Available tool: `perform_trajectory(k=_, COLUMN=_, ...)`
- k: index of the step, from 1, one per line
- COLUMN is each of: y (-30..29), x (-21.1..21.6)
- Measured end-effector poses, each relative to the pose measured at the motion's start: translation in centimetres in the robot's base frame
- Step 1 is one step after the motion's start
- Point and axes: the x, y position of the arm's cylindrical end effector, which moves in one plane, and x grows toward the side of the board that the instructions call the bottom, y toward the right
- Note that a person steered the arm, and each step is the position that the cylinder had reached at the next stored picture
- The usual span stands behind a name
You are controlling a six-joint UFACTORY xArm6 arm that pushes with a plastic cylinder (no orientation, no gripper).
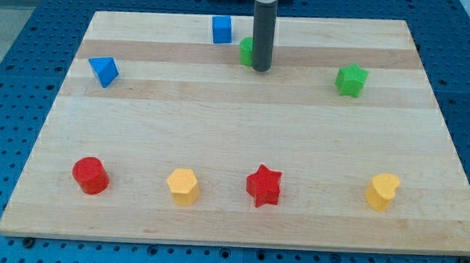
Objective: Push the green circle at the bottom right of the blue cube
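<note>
Up near the view's top, the straight dark rod comes down onto the pale wooden board (242, 148), and my tip (261, 68) rests on the wood as a plain rod end, with nothing to spread or pinch. The small green circle block (246, 51) sits just to the left of the rod, touching it or nearly so; the rod hides its right part, so I cannot tell whether they truly meet. The blue cube block (222, 29) stands a little up and to the left of the green circle, close beside it with a thin gap. Farther left lies a blue triangular block (103, 71), and well to the right a green star block (351, 80). Along the view's bottom, from left to right, stand a red cylinder block (90, 175), a yellow hexagonal block (183, 185), a red star block (263, 185) and a yellow heart-shaped block (382, 191).
</note>
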Motion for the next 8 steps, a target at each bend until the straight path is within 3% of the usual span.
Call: perform_trajectory(k=8, y=-4.0, x=-3.0)
